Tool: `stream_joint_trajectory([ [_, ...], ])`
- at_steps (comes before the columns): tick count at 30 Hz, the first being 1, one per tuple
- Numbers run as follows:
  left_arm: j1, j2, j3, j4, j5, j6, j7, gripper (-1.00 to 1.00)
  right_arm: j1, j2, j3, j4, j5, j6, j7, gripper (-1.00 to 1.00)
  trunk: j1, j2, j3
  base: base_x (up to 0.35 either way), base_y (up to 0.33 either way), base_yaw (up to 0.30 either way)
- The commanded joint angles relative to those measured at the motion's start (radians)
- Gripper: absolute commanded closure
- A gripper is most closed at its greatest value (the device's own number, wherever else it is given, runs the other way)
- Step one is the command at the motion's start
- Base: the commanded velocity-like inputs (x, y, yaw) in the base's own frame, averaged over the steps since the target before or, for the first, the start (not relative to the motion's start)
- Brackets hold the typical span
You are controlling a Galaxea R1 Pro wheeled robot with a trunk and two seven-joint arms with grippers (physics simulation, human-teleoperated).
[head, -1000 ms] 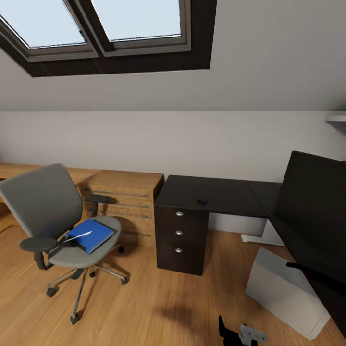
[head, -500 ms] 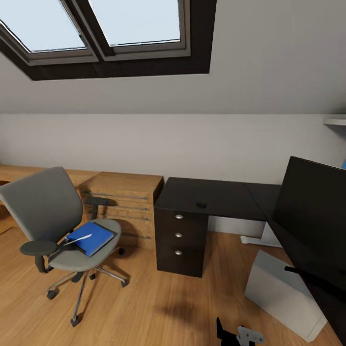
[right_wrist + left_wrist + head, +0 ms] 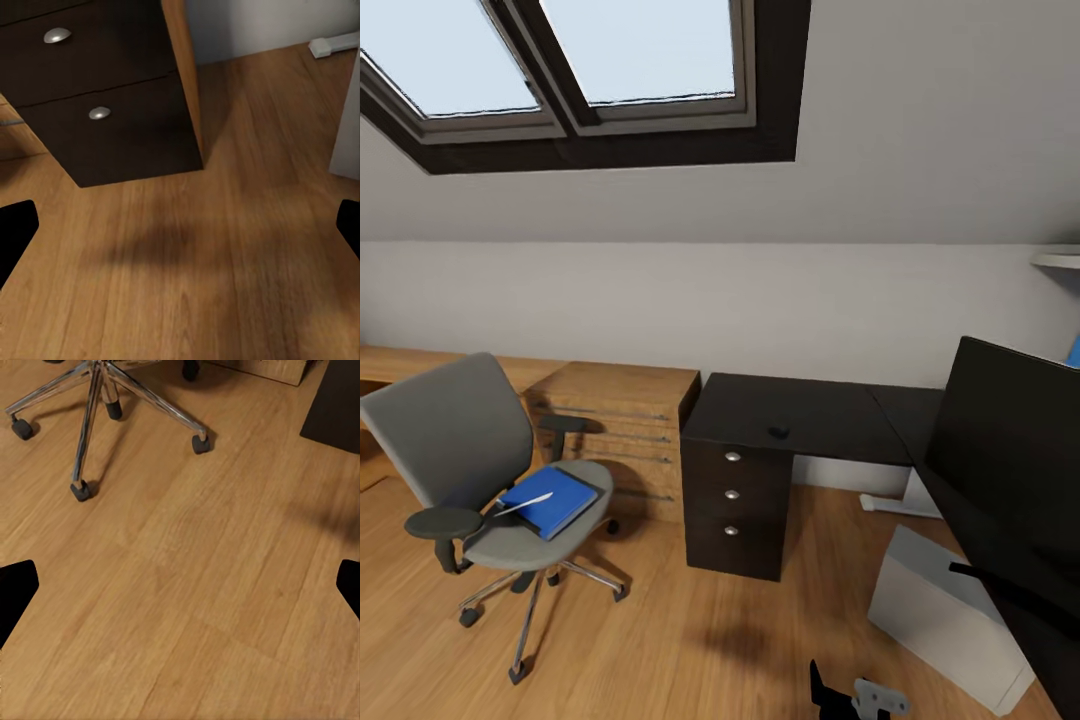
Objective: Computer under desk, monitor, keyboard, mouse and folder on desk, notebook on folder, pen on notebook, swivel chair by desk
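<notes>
Monitor (image 3: 1010, 450) cut off on desk (image 3: 800, 408); folder (image 3: 550, 499) on swivel chair (image 3: 470, 450). Both grippers' (image 3: 180, 577) (image 3: 180, 217) jaws apart, floor-facing.

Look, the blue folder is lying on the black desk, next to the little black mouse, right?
Not quite. In the head view the blue folder lies on the seat of the grey swivel chair, not on the black desk. The little black mouse is on the desk, near its front edge above the drawers.

Grey swivel chair (image 3: 455, 440), blue folder (image 3: 552, 499), black desk (image 3: 800, 410)
</notes>
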Motion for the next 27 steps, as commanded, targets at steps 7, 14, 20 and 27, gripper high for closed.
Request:
stream_joint_trajectory([
  [7,0.0,0.0,-0.004,-0.001,0.009,-0.005,0.004,-1.0,-0.001,0.002,0.0,-0.005,-0.004,-0.008,0.011,-1.0,-0.027,0.049,0.021,0.0,0.0,0.0],
  [14,0.0,-0.001,-0.004,-0.002,0.01,-0.006,0.005,-1.0,-0.004,0.024,0.009,-0.101,0.013,0.028,0.005,-1.0,-0.054,0.098,0.043,0.0,0.0,0.0],
  [20,0.0,-0.001,-0.003,-0.029,0.01,-0.007,0.007,-1.0,-0.005,0.04,0.013,-0.429,0.021,0.331,-0.114,-1.0,-0.077,0.14,0.062,0.0,0.0,0.0],
  [27,0.0,-0.001,0.0,-0.077,0.009,-0.008,0.006,-1.0,-0.005,0.048,0.047,-0.91,0.034,0.927,-0.218,-1.0,-0.104,0.189,0.084,0.0,0.0,0.0],
])
